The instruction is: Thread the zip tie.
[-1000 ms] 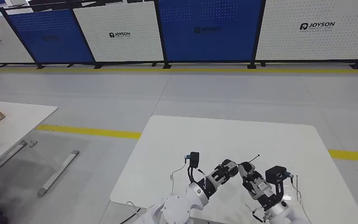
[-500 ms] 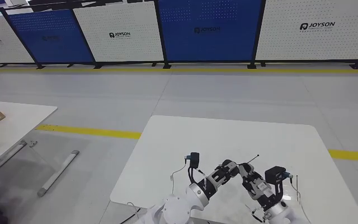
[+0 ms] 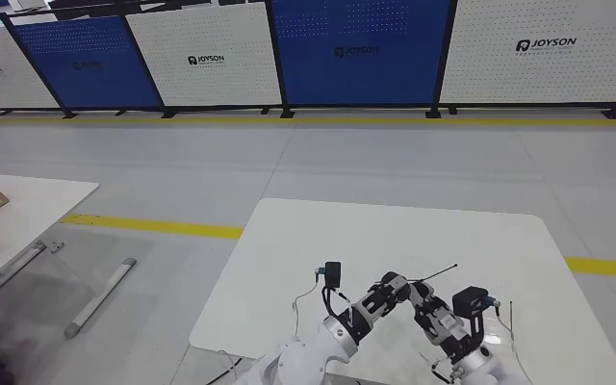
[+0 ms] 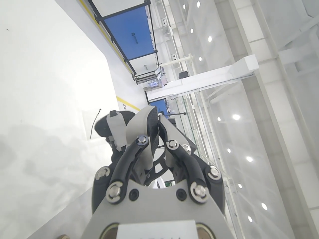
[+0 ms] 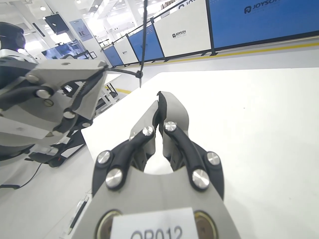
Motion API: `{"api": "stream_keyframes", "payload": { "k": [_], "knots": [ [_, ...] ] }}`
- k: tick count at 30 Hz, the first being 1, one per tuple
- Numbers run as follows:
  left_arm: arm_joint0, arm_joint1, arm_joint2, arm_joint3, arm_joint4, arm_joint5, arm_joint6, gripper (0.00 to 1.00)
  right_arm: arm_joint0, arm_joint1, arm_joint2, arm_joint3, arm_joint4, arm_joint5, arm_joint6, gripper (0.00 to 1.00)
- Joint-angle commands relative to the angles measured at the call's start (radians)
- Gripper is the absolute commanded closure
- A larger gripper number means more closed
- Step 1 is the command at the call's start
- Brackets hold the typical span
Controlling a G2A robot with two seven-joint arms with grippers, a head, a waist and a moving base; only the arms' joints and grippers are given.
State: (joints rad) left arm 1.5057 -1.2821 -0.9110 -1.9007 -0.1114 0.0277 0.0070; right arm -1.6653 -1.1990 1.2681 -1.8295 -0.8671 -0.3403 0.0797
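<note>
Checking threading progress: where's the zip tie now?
Right wrist view: the zip tie sticks out of the shut left gripper, in the air over the table, just ahead of the right gripper.

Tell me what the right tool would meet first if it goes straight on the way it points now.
Probably the thin black plastic zip tie held by the left tool, just ahead, slightly aside; depth is unclear.

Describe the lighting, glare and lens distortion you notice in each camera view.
Top view: even overhead light, the white table bright without harsh glare. Left wrist view: ceiling lamps flare as white spots, and the table washes out toward its far edge. Right wrist view: the wide lens stretches and slants the barrier panels; the zip tie stands dark against the bright hall.
</note>
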Motion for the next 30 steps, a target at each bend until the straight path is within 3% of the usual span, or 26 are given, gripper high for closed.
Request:
{"api": "stream_keyframes", "payload": {
  "k": [1,7,13,21,30],
  "knots": [
    [-0.002,-0.001,0.001,0.007,-0.005,0.007,-0.002,1.0,-0.005,0.001,0.005,-0.004,0.006,0.0,-0.003,0.8],
    [-0.009,-0.003,0.005,0.014,-0.008,0.014,-0.001,1.0,-0.011,0.005,0.011,-0.008,0.012,0.0,-0.006,0.77],
    [-0.01,-0.005,0.004,0.015,-0.006,0.018,-0.001,1.0,-0.013,0.005,0.014,-0.012,0.014,0.001,-0.01,0.82],
    [-0.011,-0.006,0.005,0.02,-0.006,0.025,-0.005,1.0,-0.013,0.006,0.011,-0.026,0.008,0.003,-0.003,0.74],
    [-0.013,-0.007,0.009,0.021,0.002,0.03,-0.01,1.0,-0.015,0.007,0.014,-0.032,0.013,0.008,-0.011,0.78]
  ]
}}
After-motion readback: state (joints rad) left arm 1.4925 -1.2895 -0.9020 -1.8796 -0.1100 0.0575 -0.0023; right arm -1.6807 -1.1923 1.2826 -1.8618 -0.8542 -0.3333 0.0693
